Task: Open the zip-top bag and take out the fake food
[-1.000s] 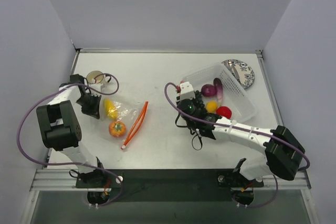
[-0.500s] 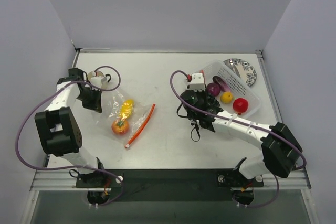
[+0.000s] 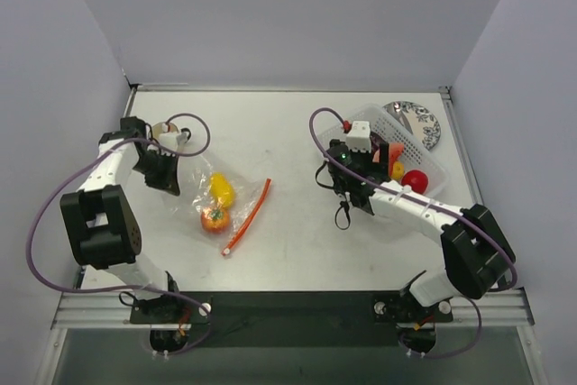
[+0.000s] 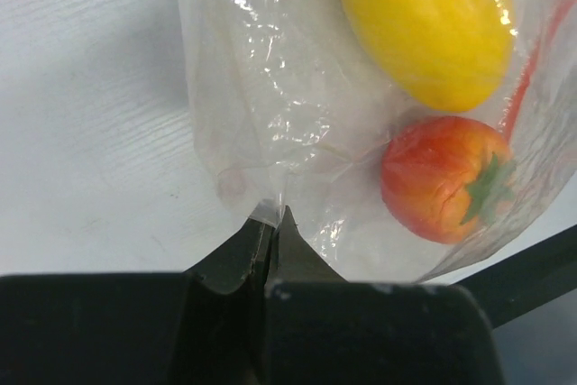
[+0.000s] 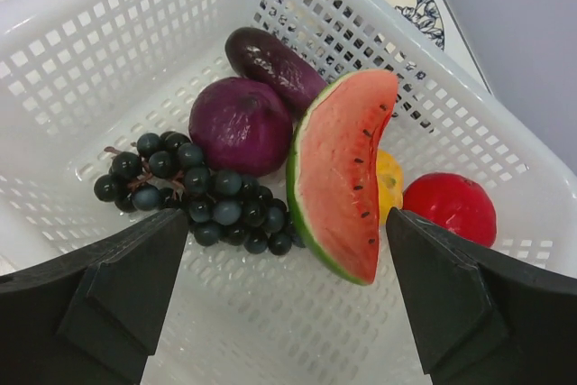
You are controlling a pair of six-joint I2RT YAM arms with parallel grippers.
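The zip-top bag [image 3: 209, 194] lies on the table at the left, its red-orange zip strip [image 3: 247, 216] stretched out to the right. Inside it are two pieces of fake food, a yellow fruit [image 4: 425, 26] and an orange tomato with a green top [image 4: 444, 178]. My left gripper [image 4: 274, 216] is shut on the bag's thin bottom edge, seen from above by the bag's left side [image 3: 164, 176]. My right gripper [image 5: 287, 223] hangs open over a white basket [image 5: 135, 42], which holds a watermelon slice [image 5: 347, 178], dark grapes [image 5: 194, 191], a purple onion [image 5: 239, 123], an eggplant [image 5: 275, 65], a yellow piece [image 5: 389, 182] and a red one [image 5: 449, 206].
A patterned plate [image 3: 416, 122] sits behind the basket [image 3: 431, 158] at the back right corner. A small round white object [image 3: 165, 132] stands just behind my left gripper. Grey walls close in the table on three sides.
My right gripper has swung back and right over the basket and opened; the watermelon slice now lies in the basket. The basket has shifted toward the back right, and the bag slightly right.
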